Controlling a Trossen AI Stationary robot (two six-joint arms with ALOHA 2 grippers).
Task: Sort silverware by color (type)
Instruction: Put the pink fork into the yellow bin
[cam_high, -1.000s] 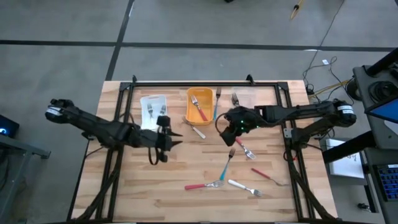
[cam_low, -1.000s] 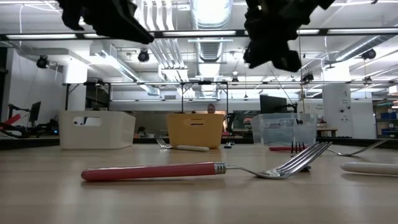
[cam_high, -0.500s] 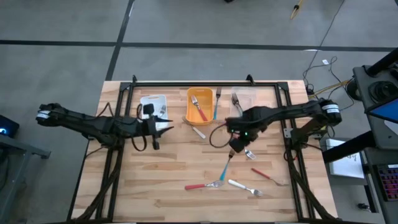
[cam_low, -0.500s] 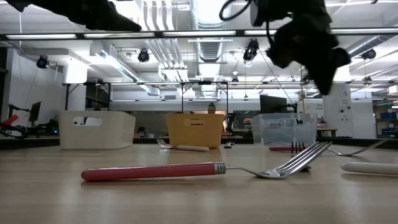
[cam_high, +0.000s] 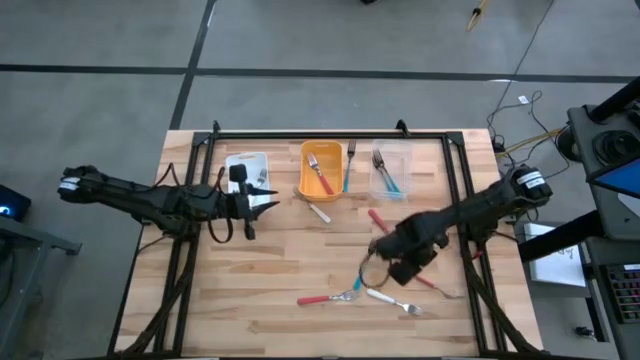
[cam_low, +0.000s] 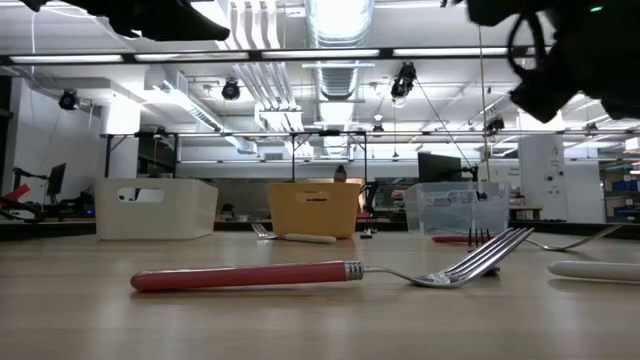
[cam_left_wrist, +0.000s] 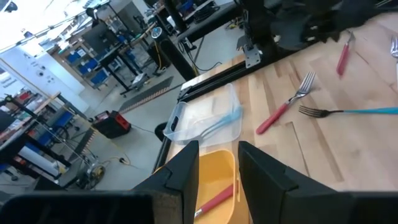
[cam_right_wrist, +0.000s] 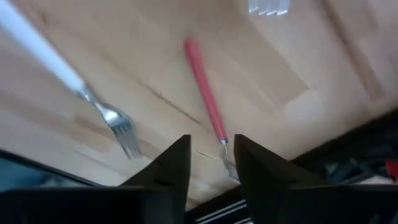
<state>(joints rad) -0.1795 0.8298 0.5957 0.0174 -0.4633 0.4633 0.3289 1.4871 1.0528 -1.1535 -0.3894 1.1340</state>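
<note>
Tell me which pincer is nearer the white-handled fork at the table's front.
Right. The right pincer hovers near the white-handled fork, its fingers apart. The left pincer is far off, beside the white bin.

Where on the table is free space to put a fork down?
The wood in front of the left gripper, below the white bin, is bare down to the near edge. It is crowded under the right gripper, around the red fork and white fork.
</note>
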